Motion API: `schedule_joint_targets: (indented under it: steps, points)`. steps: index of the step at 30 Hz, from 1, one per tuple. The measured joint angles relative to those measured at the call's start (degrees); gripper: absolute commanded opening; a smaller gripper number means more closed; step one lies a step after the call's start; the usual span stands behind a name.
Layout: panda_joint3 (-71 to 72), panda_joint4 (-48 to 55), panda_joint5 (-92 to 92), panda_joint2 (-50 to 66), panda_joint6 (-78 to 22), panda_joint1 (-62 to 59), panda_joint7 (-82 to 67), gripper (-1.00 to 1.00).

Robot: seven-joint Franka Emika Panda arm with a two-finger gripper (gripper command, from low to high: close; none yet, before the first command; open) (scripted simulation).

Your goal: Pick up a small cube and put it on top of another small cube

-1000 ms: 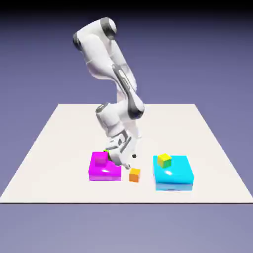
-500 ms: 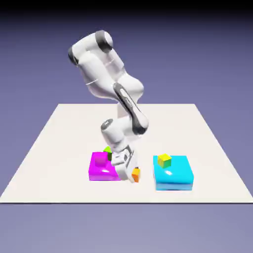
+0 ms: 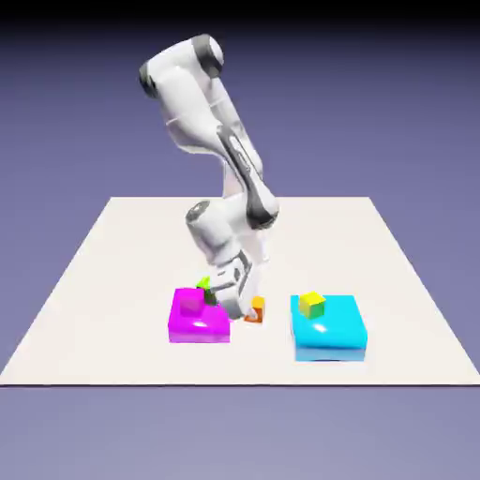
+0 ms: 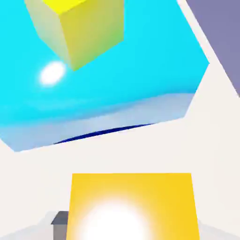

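Magenta block (image 3: 199,323) lies flat on the table (image 3: 141,253) at the exterior view's left, and you will note a magenta cube shape (image 3: 192,299) at its far part. Green cube (image 3: 204,283) shows at the block's far edge, partly hidden; you cannot tell what it rests on. Next to the right, the arm (image 3: 220,225) reaches down at a slant. Its end effector (image 3: 252,317) is clenched on the orange cube (image 3: 257,308), which shows higher in the exterior view than half a second ago. The orange cube lies between the magenta block and the cyan block (image 3: 328,333), and is not on the green cube. Farthest right, the cyan block rests on the table, with the yellow cube (image 3: 312,305) on top.

In your hand view, one grey fingertip (image 4: 60,229) shows at the lower left, against the orange cube's side. The orange cube fills the bottom middle, with a bright glare on its face.
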Motion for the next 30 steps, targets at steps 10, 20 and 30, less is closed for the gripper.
schedule_joint_targets:
  steps: [10, 20, 30]
  points:
    - [-11.31, 6.42, 8.93, 15.77, -24.91, 3.62, -15.30, -1.00]
    - [-29.91, 6.34, 12.43, 28.07, -37.71, 16.67, -28.53, -1.00]
    - [-50.67, 1.16, 10.94, 35.28, -38.57, 34.91, -37.53, -1.00]
